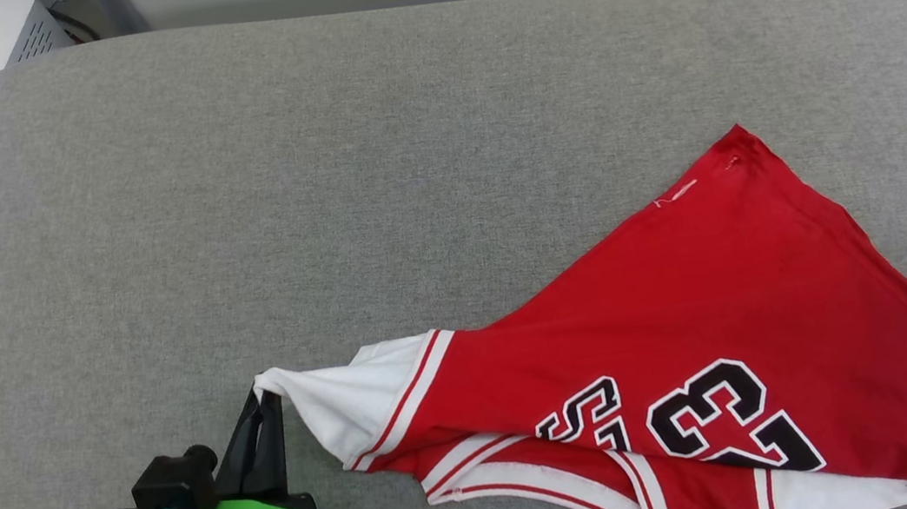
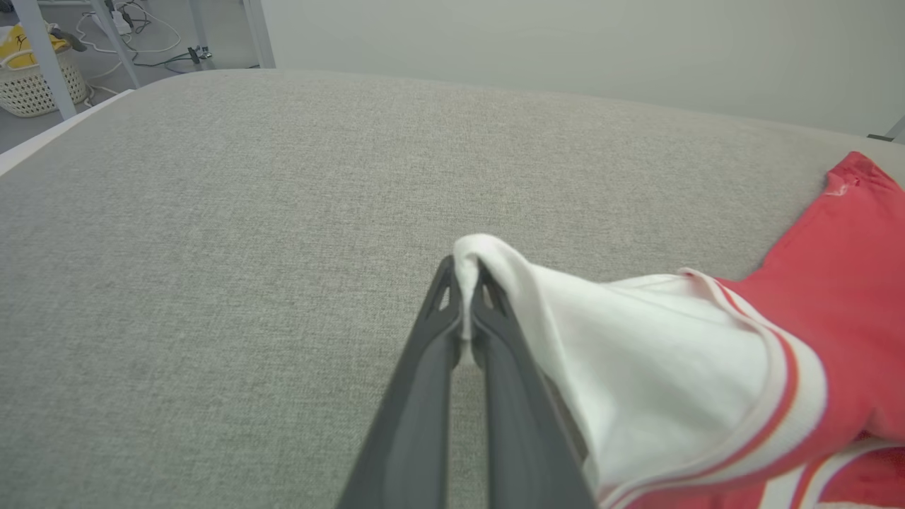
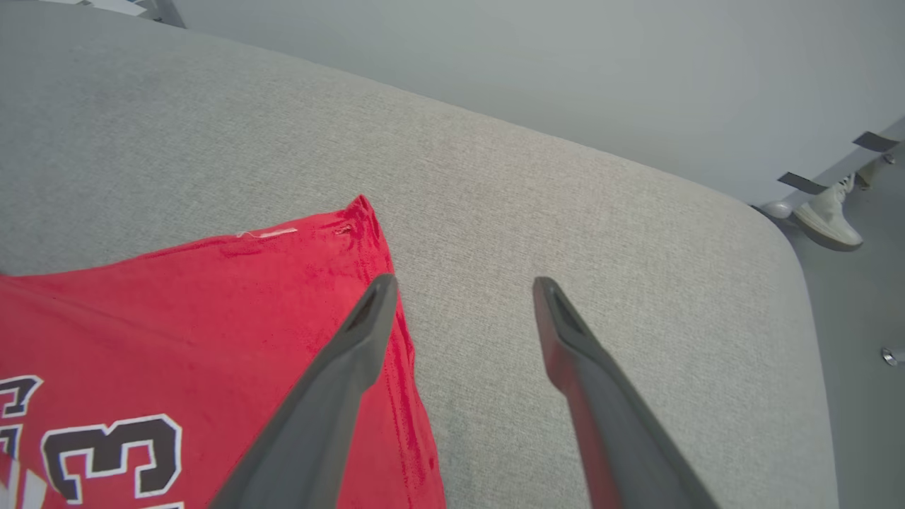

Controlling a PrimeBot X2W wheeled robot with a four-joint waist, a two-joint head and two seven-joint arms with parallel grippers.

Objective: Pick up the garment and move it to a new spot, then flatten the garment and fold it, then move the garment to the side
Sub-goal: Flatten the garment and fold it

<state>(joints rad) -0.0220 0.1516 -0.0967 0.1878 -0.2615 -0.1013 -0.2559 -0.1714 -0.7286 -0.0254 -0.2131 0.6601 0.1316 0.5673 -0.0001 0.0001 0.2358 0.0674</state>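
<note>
- Head view: the left end effector is pinched shut on the white sleeve tip of the garment. The garment lies on the grey tabletop and runs away from that grip to the right. Its long axis rises from the sleeve to a pointed red hem corner. The soft knit lies as a rough triangle, print up, with the striped trim bunched near the front edge.
- Left wrist view: the two dark fingers meet on a fold of white sleeve. The garment drapes off rightward over the coarse woven tabletop.
- Right wrist view: the right end effector stands wide and holds nothing. It is still well above the table, off to the right of the red side edge of the garment and the hem corner. We judge this arm the nearer one for taking that corner to flatten the cloth.
</note>
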